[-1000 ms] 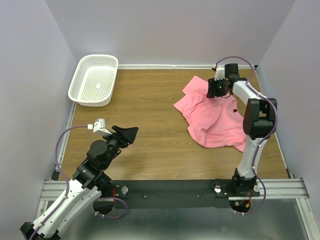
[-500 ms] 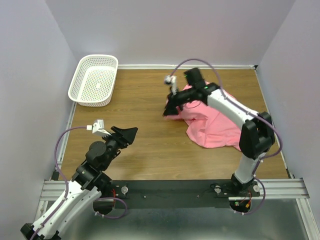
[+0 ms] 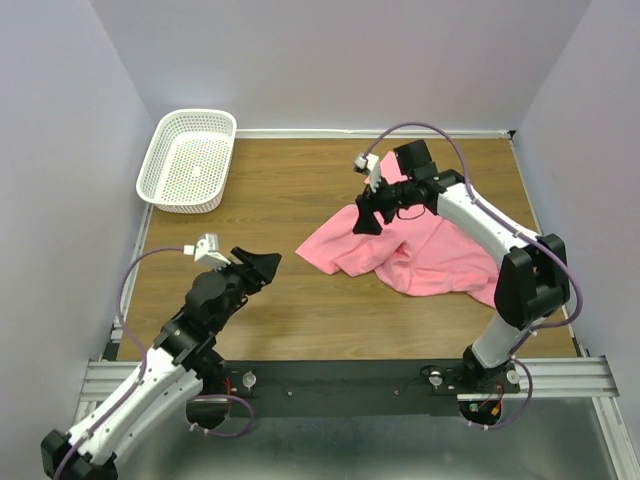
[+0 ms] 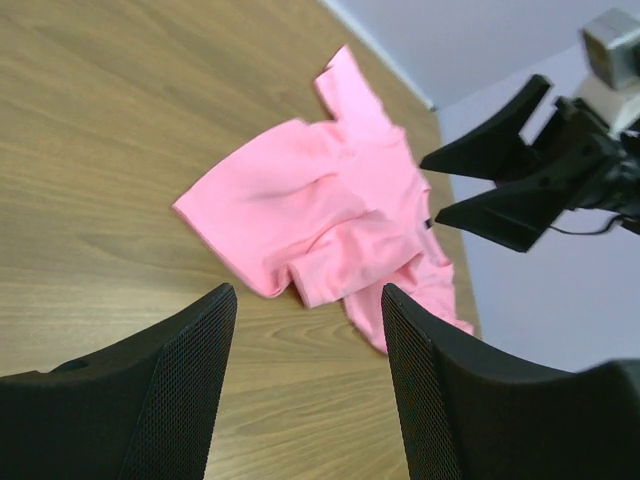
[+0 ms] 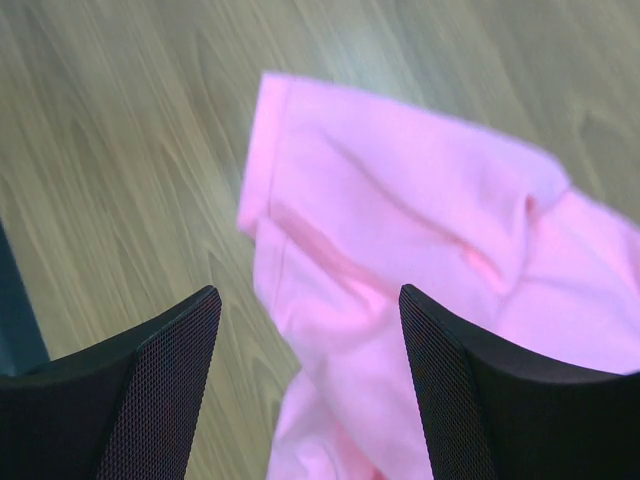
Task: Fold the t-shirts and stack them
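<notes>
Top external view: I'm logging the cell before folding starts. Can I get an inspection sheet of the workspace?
Surface: wooden table.
Job's things: pink t-shirt, crumpled, unfolded, right of centre.
Clutter: white mesh basket, far left corner.
Grippers: left end effector open, empty; right end effector open above the t-shirt.
Cables: purple cable looped at each arm.
Surroundings: lilac walls; metal rail at near edge.

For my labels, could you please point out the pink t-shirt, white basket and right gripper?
pink t-shirt (image 3: 440,258), top view, mid-cloth.
white basket (image 3: 151,155), top view, left rim.
right gripper (image 3: 364,220), top view, between its jaws.
</notes>
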{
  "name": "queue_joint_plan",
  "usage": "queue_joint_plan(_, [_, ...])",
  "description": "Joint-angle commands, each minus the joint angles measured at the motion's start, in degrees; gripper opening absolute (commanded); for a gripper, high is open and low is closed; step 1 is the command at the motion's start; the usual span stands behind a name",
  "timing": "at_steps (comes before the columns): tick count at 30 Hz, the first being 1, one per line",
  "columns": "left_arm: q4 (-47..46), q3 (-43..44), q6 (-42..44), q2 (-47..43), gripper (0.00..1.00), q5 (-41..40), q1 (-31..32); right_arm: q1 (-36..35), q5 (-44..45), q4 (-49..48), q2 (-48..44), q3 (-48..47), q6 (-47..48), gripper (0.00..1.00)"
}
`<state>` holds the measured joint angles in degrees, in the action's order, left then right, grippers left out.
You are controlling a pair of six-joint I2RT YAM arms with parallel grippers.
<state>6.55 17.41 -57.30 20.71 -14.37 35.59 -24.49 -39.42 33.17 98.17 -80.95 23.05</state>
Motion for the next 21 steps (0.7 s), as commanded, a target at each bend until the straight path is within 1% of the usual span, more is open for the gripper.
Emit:
queue_joint_plan(1, [-9.07, -1.68, -3.69, 13.94, 0.67, 3.64, 0.00, -0.12, 9.88, 2.08, -3.42, 6.49, 5.95, 0.80])
queue_joint_plan(2, [-12.40, -0.89, -4.22, 17.66, 0.65, 3.65, 0.00, 0.23, 9.63, 2.08, -4.64, 7.63, 6.13, 0.80])
queue_joint_plan(4, [-14.71, 0.95, -5.63, 25.48, 0.64, 2.51, -0.09, 1.81, 9.10, 1.99, -5.88, 9.93, 5.34, 0.80])
queue_joint_plan(5, [-15.68, 2.18, -5.98, 33.26, 0.64, 1.81, -0.09, 2.51, 9.53, 1.81, -6.58, 10.28, 4.91, 0.80])
queue_joint_plan(6, [-16.30, 5.50, -6.59, 37.17, 0.63, 1.63, -0.17, 3.13, 9.88, 1.64, -7.20, 10.63, 4.38, 0.80])
queue_joint_plan(7, [-15.95, 7.71, -6.69, 44.52, 0.63, 1.97, -0.26, 4.96, 10.41, 0.51, -8.68, 11.24, 2.37, 0.80])
queue_joint_plan(8, [-15.86, 11.73, -5.47, 47.81, 0.63, 1.98, -0.26, 6.11, 11.81, -0.20, -9.22, 11.34, 1.22, 0.80])
queue_joint_plan(9, [-15.25, 13.68, -5.46, 50.89, 0.63, 2.41, -0.26, 6.99, 12.69, -0.82, -9.75, 11.60, -0.01, 0.80])
queue_joint_plan(10, [-14.03, 15.53, -5.54, 56.05, 0.63, 2.16, -0.26, 9.26, 15.22, -2.48, -10.36, 12.04, -2.28, 0.80])
queue_joint_plan(11, [-13.15, 18.33, -4.59, 58.11, 0.63, 2.15, -0.26, 10.42, 16.21, -3.19, -10.45, 12.48, -3.18, 0.80])
queue_joint_plan(13, [-10.51, 20.81, -5.54, 61.71, 0.63, 1.72, -0.26, 13.14, 17.00, -4.51, -10.28, 13.09, -4.41, 0.80])
queue_joint_plan(14, [-7.72, 23.35, -5.37, 64.95, 0.63, 1.45, -0.26, 14.02, 16.57, -4.52, -10.28, 13.53, -4.68, 0.80])
queue_joint_plan(16, [-3.85, 25.91, -5.37, 68.04, 0.60, 1.19, -0.26, 15.52, 15.69, -4.60, -10.37, 13.97, -4.77, 0.80])
queue_joint_plan(17, [-2.60, 28.18, -4.85, 71.02, 0.56, 1.62, -0.26, 15.70, 15.25, -4.78, -10.54, 14.24, -4.77, 0.80])
queue_joint_plan(18, [0.28, 29.42, -4.84, 72.61, 0.55, 1.63, -0.26, 15.96, 14.99, -4.87, -10.54, 14.50, -4.77, 0.80])
queue_joint_plan(19, [1.35, 30.57, -3.45, 75.33, 0.51, 2.50, -0.26, 16.23, 14.55, -4.87, -10.63, 14.41, -4.85, 0.80])
queue_joint_plan(20, [1.97, 31.88, -2.91, 76.49, 0.50, 2.94, -0.17, 16.32, 14.37, -4.95, -10.81, 14.41, -5.03, 0.80])
queue_joint_plan(21, [3.02, 32.25, -2.82, 77.45, 0.45, 3.38, -0.17, 16.32, 14.28, -4.96, -10.89, 14.41, -5.12, 0.80])
